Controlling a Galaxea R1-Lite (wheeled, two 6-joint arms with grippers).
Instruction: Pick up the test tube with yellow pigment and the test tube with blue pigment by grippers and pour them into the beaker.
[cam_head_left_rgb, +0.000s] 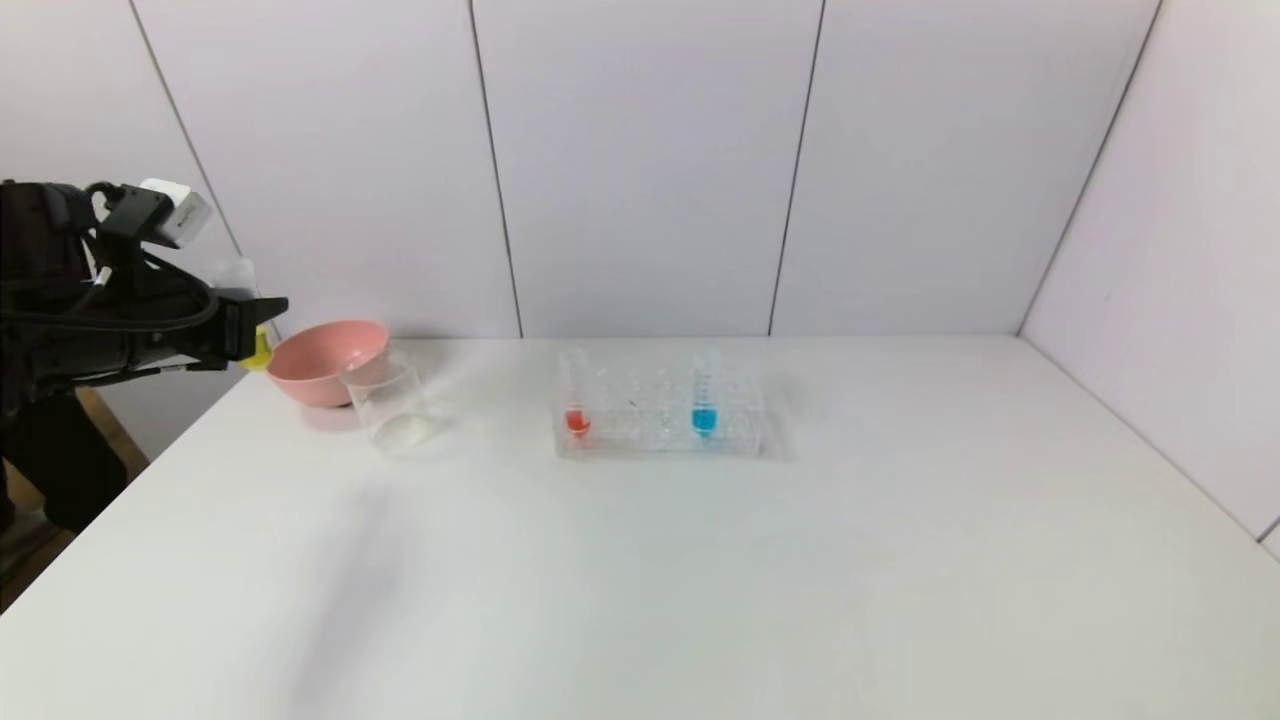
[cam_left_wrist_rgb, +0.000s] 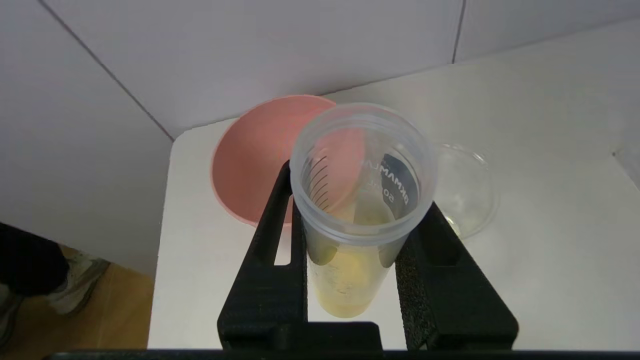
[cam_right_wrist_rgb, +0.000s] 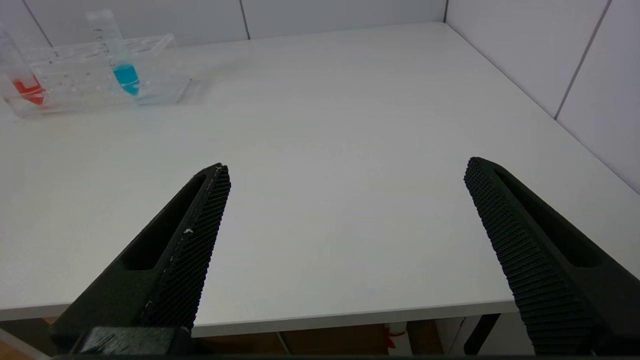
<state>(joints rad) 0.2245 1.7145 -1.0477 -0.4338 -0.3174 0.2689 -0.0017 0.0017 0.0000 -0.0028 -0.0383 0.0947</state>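
I have the left claw (cam_left_wrist_rgb: 350, 280) clamped on the test tube with yellow pigment (cam_left_wrist_rgb: 357, 200), held in the air beyond the pink bowl (cam_head_left_rgb: 328, 360) on the side away from the beaker (cam_head_left_rgb: 388, 405), which touches or nearly touches that bowl on the desk (cam_head_left_rgb: 700, 580). The test tube with blue pigment (cam_head_left_rgb: 705, 395) stands in the clear rack (cam_head_left_rgb: 662, 425), well to the beaker's right, apparently upright. My right claw (cam_right_wrist_rgb: 345, 260) hangs wide open over the desk's near edge, far from the beaker.

White table (cam_head_left_rgb: 700, 580) against pale panelled walls (cam_head_left_rgb: 650, 160); wooden floor (cam_left_wrist_rgb: 100, 320).
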